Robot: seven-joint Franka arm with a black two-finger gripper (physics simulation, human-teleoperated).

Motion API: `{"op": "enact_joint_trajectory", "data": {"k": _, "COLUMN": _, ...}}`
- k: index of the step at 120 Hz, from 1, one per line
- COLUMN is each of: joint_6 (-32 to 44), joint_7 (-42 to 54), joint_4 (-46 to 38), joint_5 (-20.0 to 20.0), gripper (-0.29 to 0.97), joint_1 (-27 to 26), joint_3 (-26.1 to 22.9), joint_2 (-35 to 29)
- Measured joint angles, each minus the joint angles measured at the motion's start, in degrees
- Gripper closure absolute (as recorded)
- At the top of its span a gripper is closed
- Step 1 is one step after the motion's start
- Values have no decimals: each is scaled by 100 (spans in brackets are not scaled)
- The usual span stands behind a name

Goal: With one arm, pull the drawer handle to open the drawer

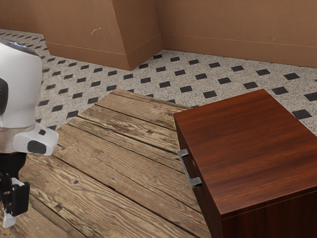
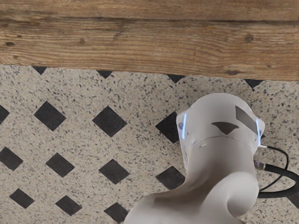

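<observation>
- Centrally, a boxy cabinet (image 1: 247,144) of dark, glossy reddish wood with fine straight grain stands on the worktop at the exterior view's right. Its edges are sharp and square.
- Its handle (image 1: 188,167) is a slim bar of pale grey metal on two short posts. It sits on the narrow front face, which is turned toward the exterior view's left. That face looks flat and flush, so the drawer appears shut.
- The worktop (image 1: 114,163) is made of rough, weathered planks in brown and grey, with knots, cracks and dark gaps between the boards.
- The arm (image 1: 20,99) has a smooth, rounded white casing and dark joints, and comes in at the exterior view's left edge.
- The black claw (image 1: 10,218) hangs low at that edge over the planks, well apart from the handle. Whether it is wide or narrow cannot be told.
- The floor (image 1: 198,74) is speckled beige stone set with black diamonds in a regular grid.
- The walls (image 1: 223,25) are plain matte brown, and a boxed corner juts into the room.
- The wrist view looks past a plank edge to the same floor, with the arm's white body and thin black cables (image 2: 275,172) beside it.
</observation>
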Motion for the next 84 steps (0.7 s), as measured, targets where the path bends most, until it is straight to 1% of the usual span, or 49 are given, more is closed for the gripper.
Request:
{"op": "enact_joint_trajectory", "data": {"k": 9, "joint_6": 929, "joint_7": -130, "joint_4": -28, "joint_5": 36, "gripper": 0, "joint_1": 74, "joint_3": 0, "joint_2": -43}}
{"op": "enact_joint_trajectory", "data": {"k": 19, "joint_6": 1709, "joint_7": -284, "joint_4": -28, "joint_5": 53, "gripper": 0, "joint_1": 86, "joint_3": 0, "joint_2": -54}}
{"op": "enact_joint_trajectory", "data": {"k": 30, "joint_6": 2313, "joint_7": -781, "joint_4": -23, "joint_5": 17, "gripper": 0, "joint_1": -59, "joint_3": 0, "joint_2": -54}}
{"op": "enact_joint_trajectory", "data": {"k": 38, "joint_6": 2689, "joint_7": -1322, "joint_4": -29, "joint_5": -98, "gripper": 0, "joint_1": -231, "joint_3": 0, "joint_2": -64}}
{"op": "enact_joint_trajectory", "data": {"k": 44, "joint_6": 3013, "joint_7": -1761, "joint_4": -111, "joint_5": -315, "gripper": 0, "joint_1": -278, "joint_3": 0, "joint_2": -113}}
{"op": "enact_joint_trajectory", "data": {"k": 56, "joint_6": 3829, "joint_7": -2597, "joint_4": -590, "joint_5": -1035, "gripper": 0, "joint_1": -218, "joint_3": 0, "joint_2": -192}}
{"op": "enact_joint_trajectory", "data": {"k": 67, "joint_6": 4354, "joint_7": -3247, "joint_4": -698, "joint_5": -1653, "gripper": 0, "joint_1": -208, "joint_3": 0, "joint_2": -255}}
{"op": "enact_joint_trajectory", "data": {"k": 75, "joint_6": 4580, "joint_7": -3665, "joint_4": -705, "joint_5": -1915, "gripper": 0, "joint_1": -199, "joint_3": 0, "joint_2": -266}}
{"op": "enact_joint_trajectory", "data": {"k": 84, "joint_6": 4793, "joint_7": -4093, "joint_4": -738, "joint_5": -2084, "gripper": 0, "joint_1": -199, "joint_3": 0, "joint_2": -283}}
